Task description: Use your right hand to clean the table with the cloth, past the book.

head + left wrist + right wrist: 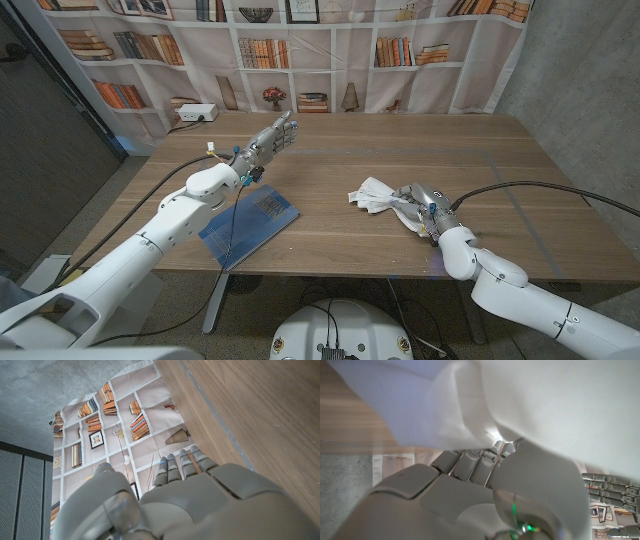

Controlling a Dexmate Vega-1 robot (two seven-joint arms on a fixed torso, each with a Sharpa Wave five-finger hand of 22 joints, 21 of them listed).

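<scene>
right hand (418,205) apparently grips cloth (375,194) | book (250,225) well apart

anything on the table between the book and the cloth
Nothing: in the head view, only bare wooden table lies between the blue book and the white cloth, which the right hand holds.

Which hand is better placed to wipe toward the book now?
The right hand: it already grips the cloth on the table. The left hand is raised, holding nothing, beyond the book.
</scene>
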